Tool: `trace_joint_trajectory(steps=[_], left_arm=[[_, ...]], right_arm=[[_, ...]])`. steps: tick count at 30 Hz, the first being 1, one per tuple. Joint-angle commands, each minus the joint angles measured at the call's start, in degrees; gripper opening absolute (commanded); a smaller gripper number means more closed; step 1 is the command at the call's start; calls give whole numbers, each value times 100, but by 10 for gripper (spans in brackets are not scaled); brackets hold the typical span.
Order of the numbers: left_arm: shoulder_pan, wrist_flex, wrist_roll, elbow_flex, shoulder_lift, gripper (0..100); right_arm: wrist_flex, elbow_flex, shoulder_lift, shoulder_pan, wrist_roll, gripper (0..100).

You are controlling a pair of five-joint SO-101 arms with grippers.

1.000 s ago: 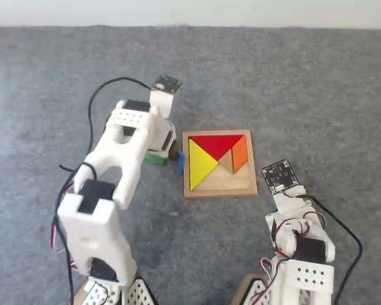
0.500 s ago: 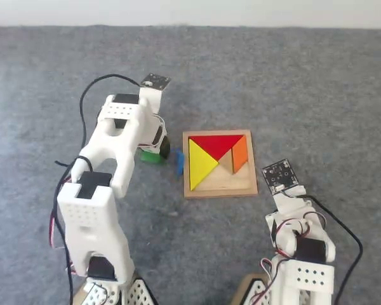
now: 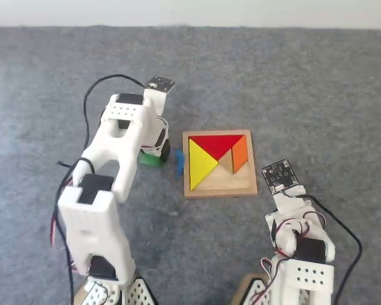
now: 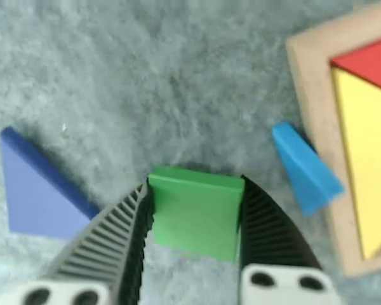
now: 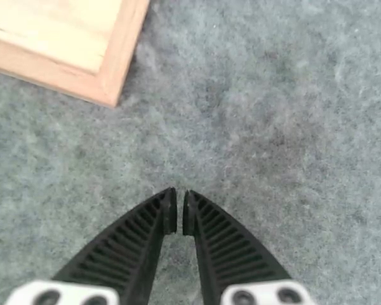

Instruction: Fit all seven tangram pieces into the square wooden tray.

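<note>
- Between the ribbed fingers of the left tool: green piece, clamped on two opposite straight edges, tool closed down to the piece's width. Can't tell if it is lifted or resting on the desk.
- Grip across parallel edges probably so the piece won't twist on the way over; judgement only.
- Green piece is outside the tray, near its rim, under the left arm's wrist in the high view.
- Light blue piece lies between the green piece and the tray, right up against the outer rim, seems tipped on edge.
- Dark blue triangle lies flat on the desk on the green piece's other side, near but apart.
- Tray contents: red triangle along one side, yellow triangle touching it edge to edge, orange piece against the red's other edge. Rest of the floor is bare wood.
- Three in, three loose counted; roughly halfway. Step in hand looks like taking green to the bare part.
- Right tool: jaws almost together, holding nothing, over bare desk near a tray corner, out of the left arm's way.
</note>
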Motion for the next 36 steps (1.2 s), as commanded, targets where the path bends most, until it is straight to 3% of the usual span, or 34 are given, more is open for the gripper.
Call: trace_joint_trajectory(steps=[1,7,13,21,26,36], left_arm=[[185,79,88,435,-1240,115],[563,79,132,1358,-2637,115],[2119,-466,387,2132,-3473,115],[2752,-1222,220,1895,-2567,115],[3174,-1292,70,1587,-1943,114],[3165,-1292,53,831,-967,130]], right_arm=[[-75,-123,-57,-57,-35,37],[-75,-123,-57,-57,-26,37],[-75,-123,-57,-22,-62,37],[-92,-176,-57,295,-62,37],[-92,-176,-57,356,-70,37],[-92,-176,-57,347,-70,37]])
